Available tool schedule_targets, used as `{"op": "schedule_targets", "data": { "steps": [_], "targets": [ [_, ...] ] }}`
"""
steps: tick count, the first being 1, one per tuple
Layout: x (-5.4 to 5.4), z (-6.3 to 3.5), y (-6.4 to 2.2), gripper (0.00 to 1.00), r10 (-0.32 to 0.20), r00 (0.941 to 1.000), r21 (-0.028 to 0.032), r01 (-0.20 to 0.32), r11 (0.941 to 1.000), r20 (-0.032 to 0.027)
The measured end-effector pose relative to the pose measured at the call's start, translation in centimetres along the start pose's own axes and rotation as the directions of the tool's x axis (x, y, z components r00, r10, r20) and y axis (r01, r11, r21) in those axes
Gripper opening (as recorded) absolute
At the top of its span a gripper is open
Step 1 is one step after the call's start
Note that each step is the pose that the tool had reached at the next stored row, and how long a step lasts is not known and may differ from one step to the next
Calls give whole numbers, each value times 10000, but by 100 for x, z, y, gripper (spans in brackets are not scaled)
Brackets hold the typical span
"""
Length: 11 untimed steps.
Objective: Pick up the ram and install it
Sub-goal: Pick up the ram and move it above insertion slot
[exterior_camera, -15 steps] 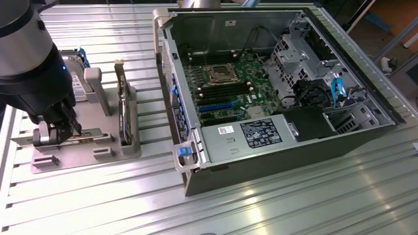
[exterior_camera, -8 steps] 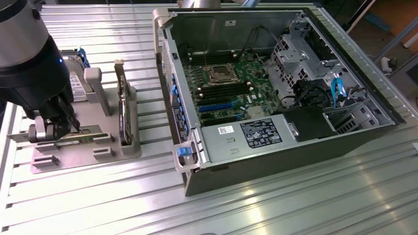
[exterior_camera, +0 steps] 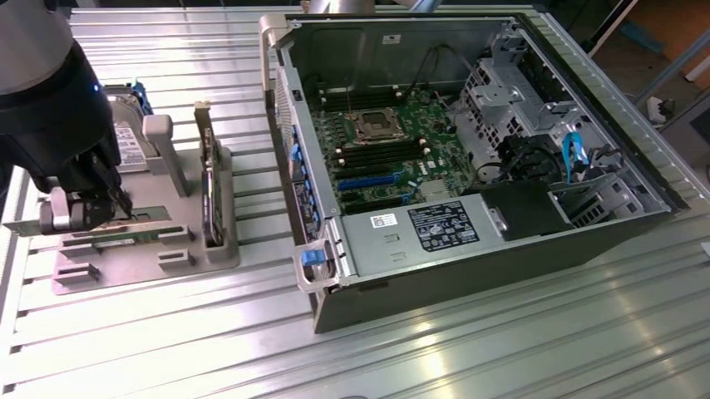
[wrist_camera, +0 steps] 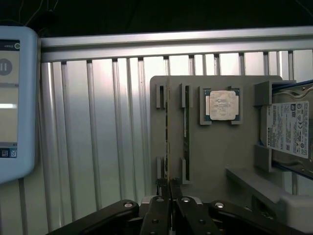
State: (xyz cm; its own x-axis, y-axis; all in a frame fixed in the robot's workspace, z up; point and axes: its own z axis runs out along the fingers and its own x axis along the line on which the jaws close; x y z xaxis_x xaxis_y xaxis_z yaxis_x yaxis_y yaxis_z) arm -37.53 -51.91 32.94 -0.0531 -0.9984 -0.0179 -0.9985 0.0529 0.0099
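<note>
The robot arm's dark bulk covers the exterior view's upper left and hides part of the hard drive (exterior_camera: 131,137) and the back of the grey holder (exterior_camera: 145,259). In the wrist view the ram (wrist_camera: 167,127) is seen edge-on as a thin dark line, so its chips cannot be made out, and its near part disappears between the fingers. The hard drive (wrist_camera: 291,129) is cut off at the frame edge, as is a pale screen device (wrist_camera: 14,98).

The gripper (wrist_camera: 169,186) is clenched, and it seems to be pinching the ram's upper edge near its middle. In the exterior view the ram (exterior_camera: 39,223) runs as a long green strip under the gripper (exterior_camera: 106,218), over the holder's front slots and past its edge. A second stick (wrist_camera: 185,122) lies in the next slot, and a processor (wrist_camera: 223,105) sits just beside that. The open computer case (exterior_camera: 466,166) stands well apart on the ribbed surface (exterior_camera: 500,341).
</note>
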Motion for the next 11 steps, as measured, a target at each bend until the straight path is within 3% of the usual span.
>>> {"op": "schedule_targets", "data": {
  "steps": [11],
  "targets": [
    [-4, -188, -10, 12, 0, 10000, 0, 0, 10000, 0]
  ]
}}
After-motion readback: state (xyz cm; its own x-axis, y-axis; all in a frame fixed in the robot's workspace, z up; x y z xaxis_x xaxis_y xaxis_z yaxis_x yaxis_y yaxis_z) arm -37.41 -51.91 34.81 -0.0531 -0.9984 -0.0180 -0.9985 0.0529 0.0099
